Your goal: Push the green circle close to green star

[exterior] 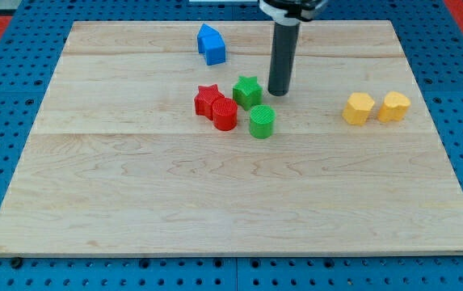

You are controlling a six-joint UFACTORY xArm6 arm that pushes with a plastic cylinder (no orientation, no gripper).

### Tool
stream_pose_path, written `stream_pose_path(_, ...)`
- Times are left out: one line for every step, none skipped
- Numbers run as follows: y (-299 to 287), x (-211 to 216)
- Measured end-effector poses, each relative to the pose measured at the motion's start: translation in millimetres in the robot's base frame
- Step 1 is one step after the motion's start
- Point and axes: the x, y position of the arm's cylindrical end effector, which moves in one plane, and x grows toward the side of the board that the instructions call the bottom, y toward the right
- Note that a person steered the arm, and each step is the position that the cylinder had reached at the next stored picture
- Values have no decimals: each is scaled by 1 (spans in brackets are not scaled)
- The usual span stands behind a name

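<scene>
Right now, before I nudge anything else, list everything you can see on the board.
Green star: one, green, centre of the board, just left of my tip.
Green circle: one, green, just below the star toward the view's bottom, very close to it.
Red star: one, red, left of the green star.
Red circle: one, red, against the red star's lower right.
Blue blocks: two, blue, near the view's top.
Yellow blocks: two, yellow, side by side at the view's right.
Board: one, pale wood.
My tip: one, dark rod end, right of the green star.
</scene>
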Motion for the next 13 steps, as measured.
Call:
stream_pose_path(-8, 7)
stream_pose_path(-1, 19)
stream_pose_path(-40, 7)
stream_pose_path(-110, -17)
stream_pose_path(-172, -22)
stream_pose_path(-182, -7)
stream_pose_path(-182, 14)
stream_pose_path(-182, 16)
stream_pose_path(-182, 44)
stream_pose_path(-182, 88)
stream_pose_path(-183, 121)
stream_pose_path(-155, 122)
stream_pose_path(-79, 122)
